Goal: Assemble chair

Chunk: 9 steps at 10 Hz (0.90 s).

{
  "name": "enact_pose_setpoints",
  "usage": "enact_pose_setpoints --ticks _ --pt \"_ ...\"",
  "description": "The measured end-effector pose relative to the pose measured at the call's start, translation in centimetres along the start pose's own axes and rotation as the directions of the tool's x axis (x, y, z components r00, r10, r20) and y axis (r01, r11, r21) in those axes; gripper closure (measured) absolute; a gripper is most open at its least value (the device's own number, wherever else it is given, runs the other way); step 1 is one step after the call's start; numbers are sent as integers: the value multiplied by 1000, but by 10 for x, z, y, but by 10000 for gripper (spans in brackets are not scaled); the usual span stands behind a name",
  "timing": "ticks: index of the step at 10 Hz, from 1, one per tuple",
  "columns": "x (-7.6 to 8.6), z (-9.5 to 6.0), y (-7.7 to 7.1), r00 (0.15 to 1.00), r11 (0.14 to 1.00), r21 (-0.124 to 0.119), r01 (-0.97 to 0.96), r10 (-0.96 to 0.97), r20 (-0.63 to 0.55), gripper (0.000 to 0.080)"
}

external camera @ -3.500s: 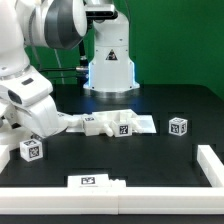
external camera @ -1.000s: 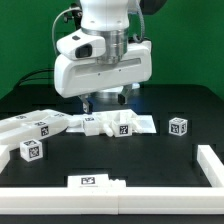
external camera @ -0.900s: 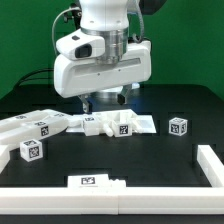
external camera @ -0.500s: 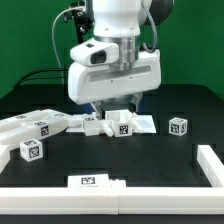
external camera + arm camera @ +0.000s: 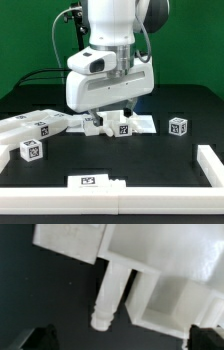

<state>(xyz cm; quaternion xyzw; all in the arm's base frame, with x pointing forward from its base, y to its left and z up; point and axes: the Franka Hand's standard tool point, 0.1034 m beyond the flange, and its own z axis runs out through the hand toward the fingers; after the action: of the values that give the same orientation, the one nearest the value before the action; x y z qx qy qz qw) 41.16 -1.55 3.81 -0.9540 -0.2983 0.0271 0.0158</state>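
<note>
The chair pieces lie loose on the black table. A tagged block (image 5: 124, 125) and flat parts (image 5: 143, 122) form a central cluster. Flat panels (image 5: 40, 125) lie at the exterior view's left, with a small tagged cube (image 5: 32, 150) in front of them. Another tagged cube (image 5: 178, 126) sits alone at the right. My gripper (image 5: 112, 114) hangs low just over the central cluster. In the wrist view a white piece with a round peg (image 5: 108, 303) lies below the gripper (image 5: 125, 339). The dark fingertips (image 5: 40, 337) stand wide apart and hold nothing.
The marker board (image 5: 95, 181) lies at the table's front edge. A white raised border (image 5: 210, 165) runs along the front and the exterior view's right. A green backdrop stands behind the arm's base.
The arm has swung from the exterior view's left to the centre. Over the last second it has come down toward the central cluster of pieces. The pieces have not moved.
</note>
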Motion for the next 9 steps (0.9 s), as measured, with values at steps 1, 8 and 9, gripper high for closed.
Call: enact_pose_setpoints --ticks 1,8,9 --pt "0 2 -1 1000 1000 1 1 -1 -1 150" --pt "19 2 -20 915 914 -20 404 -404 14 150" --pt "17 3 -18 866 866 -18 500 -500 16 150"
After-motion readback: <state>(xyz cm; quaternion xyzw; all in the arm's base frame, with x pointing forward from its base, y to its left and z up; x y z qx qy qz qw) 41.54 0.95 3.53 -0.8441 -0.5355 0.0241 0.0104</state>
